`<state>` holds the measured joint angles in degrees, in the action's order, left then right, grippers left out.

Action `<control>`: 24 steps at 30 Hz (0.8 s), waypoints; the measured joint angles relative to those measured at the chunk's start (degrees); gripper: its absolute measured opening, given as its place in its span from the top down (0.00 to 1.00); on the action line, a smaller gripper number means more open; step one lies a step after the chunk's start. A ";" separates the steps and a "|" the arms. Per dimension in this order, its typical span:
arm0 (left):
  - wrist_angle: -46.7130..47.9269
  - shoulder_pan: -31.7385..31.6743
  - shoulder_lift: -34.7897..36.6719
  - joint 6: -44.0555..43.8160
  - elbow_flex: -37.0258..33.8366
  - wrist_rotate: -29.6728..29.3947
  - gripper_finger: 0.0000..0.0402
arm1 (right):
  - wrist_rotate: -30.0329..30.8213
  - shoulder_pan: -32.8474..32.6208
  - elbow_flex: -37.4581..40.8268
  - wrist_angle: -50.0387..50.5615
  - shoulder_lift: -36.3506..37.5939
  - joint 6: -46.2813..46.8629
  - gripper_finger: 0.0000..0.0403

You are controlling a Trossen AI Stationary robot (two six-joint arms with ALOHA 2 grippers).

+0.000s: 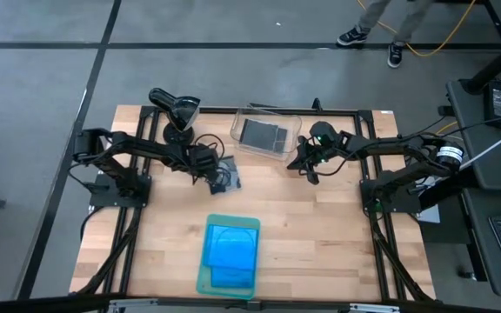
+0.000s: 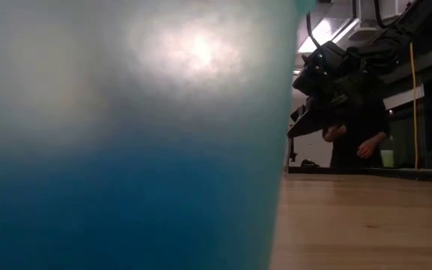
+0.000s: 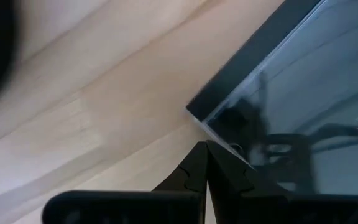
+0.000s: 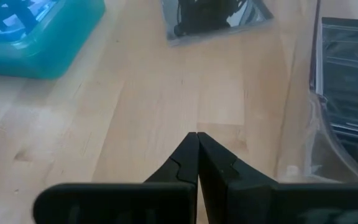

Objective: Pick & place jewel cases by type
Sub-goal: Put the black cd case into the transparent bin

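A dark grey jewel case (image 1: 224, 174) is seen lying flat on the wooden table (image 1: 320, 235), just left of the clear bin (image 1: 268, 133), and the left gripper (image 1: 212, 171) is placed over its near-left edge. In the left wrist view the corner of that dark case (image 3: 278, 81) is shown just ahead of the two dark fingers (image 3: 194, 171), which are pressed tip to tip with nothing seen between them; whether the tips touch the case's edge cannot be told. Inside the clear bin, dark jewel cases (image 1: 263, 133) are stacked flat, and their edges (image 4: 347, 74) are seen through the bin's wall in the right wrist view. Bright blue jewel cases (image 1: 231, 246) are laid in the pale green tray (image 1: 205, 280), well in front of the bin near the table's front edge. The right gripper (image 1: 310, 167) is held just beside the bin's right end, above bare wood, and its fingers (image 4: 188, 158) are closed together on nothing. In the low view the lens is mostly covered by the tray's blue-green wall (image 2: 126, 135), and a person (image 2: 358, 127) is seen beyond the table.
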<state>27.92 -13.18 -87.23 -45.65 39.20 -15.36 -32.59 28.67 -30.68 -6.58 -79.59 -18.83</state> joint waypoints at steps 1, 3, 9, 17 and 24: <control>-2.01 0.14 -0.05 -0.02 0.00 0.90 1.00 | 0.07 0.00 0.00 0.00 0.00 -0.30 0.98; -6.02 0.51 -0.17 -0.04 0.11 2.76 0.99 | 0.12 0.00 0.00 -0.01 0.00 -1.02 0.98; -11.62 1.12 -2.20 -1.79 0.59 4.46 1.00 | 0.10 0.00 0.01 0.05 -0.04 -1.16 0.98; -11.53 1.45 -2.11 -1.68 2.95 5.75 0.99 | -0.11 -1.45 0.04 -0.05 -3.49 -1.90 0.98; -5.97 3.93 -1.56 -3.07 5.88 5.45 0.99 | -0.60 -4.57 0.07 0.01 -5.09 -2.56 0.98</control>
<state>21.94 -9.25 -88.78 -48.73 45.08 -9.91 -33.19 24.10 -30.61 -6.57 -84.68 -21.39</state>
